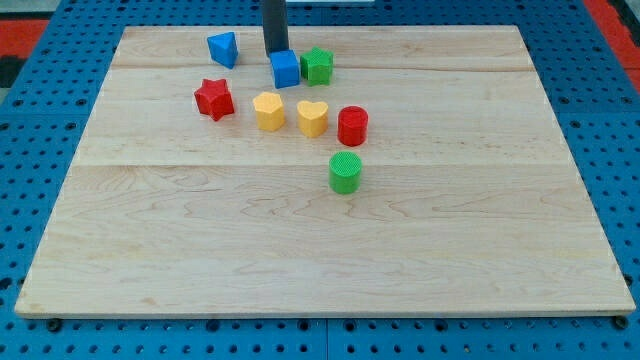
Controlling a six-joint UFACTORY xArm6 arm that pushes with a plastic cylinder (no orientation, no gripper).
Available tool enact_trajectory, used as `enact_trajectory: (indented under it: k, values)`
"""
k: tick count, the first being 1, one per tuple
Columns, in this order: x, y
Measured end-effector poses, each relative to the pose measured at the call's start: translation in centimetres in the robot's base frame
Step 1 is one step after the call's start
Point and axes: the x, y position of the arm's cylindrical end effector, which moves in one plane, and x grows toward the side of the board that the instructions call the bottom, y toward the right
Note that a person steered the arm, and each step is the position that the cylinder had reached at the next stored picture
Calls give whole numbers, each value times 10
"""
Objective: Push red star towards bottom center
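The red star [214, 98] lies on the wooden board [320, 240] at the upper left. My tip [275, 51] stands near the view's top, just above the blue cube [285, 69] and to the right of the blue triangular block [223, 48]. The tip is up and to the right of the red star, apart from it.
A green star-like block [318, 65] sits right of the blue cube. A yellow hexagon-like block [268, 110], a yellow heart [312, 117] and a red cylinder [352, 126] form a row. A green cylinder [345, 172] stands below them.
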Motion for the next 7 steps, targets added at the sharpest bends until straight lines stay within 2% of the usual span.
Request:
enact_trajectory:
  k: [1, 3, 6, 7]
  values:
    - [0, -14]
    - [5, -94]
    - [91, -84]
    - [123, -61]
